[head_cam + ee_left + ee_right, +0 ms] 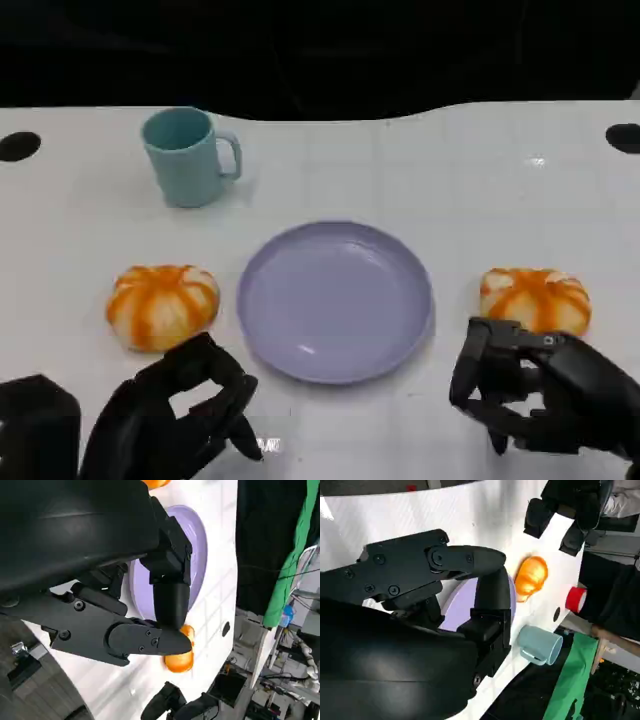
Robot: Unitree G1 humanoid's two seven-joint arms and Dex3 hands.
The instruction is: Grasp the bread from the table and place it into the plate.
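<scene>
No text, label or number can be read anywhere.

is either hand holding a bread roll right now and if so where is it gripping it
No. The left hand and right hand hold nothing; both bread rolls lie on the table.

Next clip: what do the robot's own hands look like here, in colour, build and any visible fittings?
Both the left hand and the right hand are matte black, with chunky, blocky fingers made of jointed segments. The wrist views show small round screws set into the flat finger links, and behind them a large, smooth, rounded black shell. No cables, labels or markings can be made out.
</scene>
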